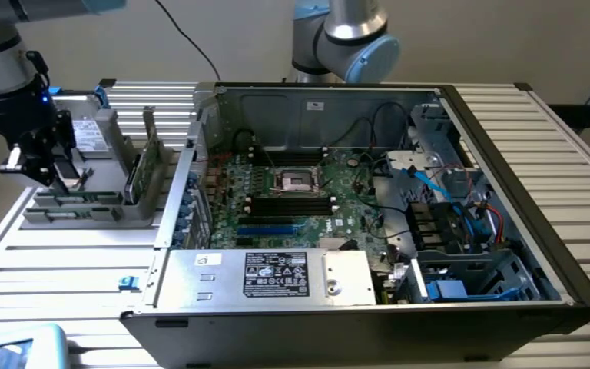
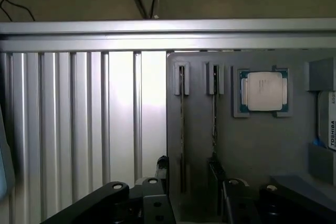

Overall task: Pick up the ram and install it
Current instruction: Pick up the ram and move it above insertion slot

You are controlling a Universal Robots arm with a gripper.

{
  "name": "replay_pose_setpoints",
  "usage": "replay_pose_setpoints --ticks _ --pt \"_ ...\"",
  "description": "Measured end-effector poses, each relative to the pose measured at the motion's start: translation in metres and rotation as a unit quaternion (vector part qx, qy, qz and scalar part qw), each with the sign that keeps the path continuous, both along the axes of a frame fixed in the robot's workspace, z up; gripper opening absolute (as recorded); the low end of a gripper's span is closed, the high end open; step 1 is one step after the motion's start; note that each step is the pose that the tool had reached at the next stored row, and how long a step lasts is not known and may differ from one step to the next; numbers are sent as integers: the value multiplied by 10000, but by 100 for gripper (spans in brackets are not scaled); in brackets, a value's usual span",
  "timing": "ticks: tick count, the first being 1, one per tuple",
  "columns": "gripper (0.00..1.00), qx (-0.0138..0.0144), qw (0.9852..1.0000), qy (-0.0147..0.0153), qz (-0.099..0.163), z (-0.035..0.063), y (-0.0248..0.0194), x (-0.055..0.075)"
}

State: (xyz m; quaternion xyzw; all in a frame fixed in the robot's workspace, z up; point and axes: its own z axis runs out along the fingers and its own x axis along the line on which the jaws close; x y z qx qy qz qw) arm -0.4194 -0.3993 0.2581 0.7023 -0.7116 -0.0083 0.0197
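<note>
Closest to my wrist camera is the gripper [image 2: 190, 182], its two dark fingers [image 2: 163, 169] standing apart over the near end of the grey holder [image 2: 252, 150], with nothing clamped between them. The ram [image 2: 182, 129] sits on edge in one of the holder's narrow slots, so I see it as a thin line running along the slot. It falls between the fingers as I look down on it. I cannot tell whether either finger touches it. A second stick [image 2: 214, 129] stands the same way in the neighbouring slot, just beside the ram, and one fingertip overlaps its near end from my angle.

Further across the holder, past the second stick, the square silver processor [image 2: 262, 90] lies flat in its own pocket. Beyond that, at the holder's edge, I can see part of a hard drive [image 2: 328, 124] with a white label.

The holder rests on the slatted aluminium table [image 2: 79, 129].

On my exterior camera the gripper [image 1: 58, 175] hangs low over the holder [image 1: 70, 211], with taller cards standing upright in the holder on the side toward the open computer case [image 1: 541, 192]. The case lies on its side just beside the holder, toward the exterior view's right. Inside it I see the motherboard [image 1: 274, 196] and the power supply [image 1: 264, 277].
</note>
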Motion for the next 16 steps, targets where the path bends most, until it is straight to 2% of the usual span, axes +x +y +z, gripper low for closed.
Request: replay_pose_setpoints --ticks 8,16 --pt "43 0 10000 -5 0 -145 -31 0" --pt "43 0 10000 -4 0 -292 -40 0"
